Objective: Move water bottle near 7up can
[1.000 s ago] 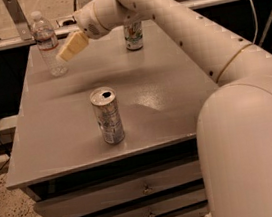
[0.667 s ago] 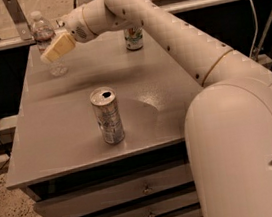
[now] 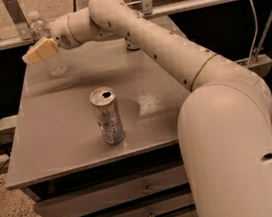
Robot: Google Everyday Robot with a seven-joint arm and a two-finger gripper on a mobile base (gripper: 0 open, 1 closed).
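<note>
At the far left corner of the table (image 3: 66, 115) stands the water bottle (image 3: 39, 28), upright, its white cap showing above the gripper (image 3: 32, 54) and its clear lower body showing below it. The gripper lies across the bottle's middle from where we look, tips pointing left and slightly down. We cannot tell whether it is around the bottle, touching it, or just in front of it, but it is spread wide. The 7up can (image 3: 132, 45) sits toward the back of the table, well apart from the bottle and mostly hidden behind the arm (image 3: 168, 50); only a sliver of it shows beneath the arm. A taller silver can (image 3: 107, 115), opened on top, stands alone nearer the front edge.

We judge the step in hand to be the approach or grasp, with the whole carry yet to come.

Several things could go wrong. The bottle is tall, light and close to the table's left and back edges, so a sideways push from a gripper that is not squarely round it could tip it or slide it over the edge. Thin clear plastic gives under pressure, so a hard squeeze might buckle it and a soft one might let it slip or swing in the carry. With the arm hiding the 7up can, setting the bottle down too close risks knocking the can over.
</note>
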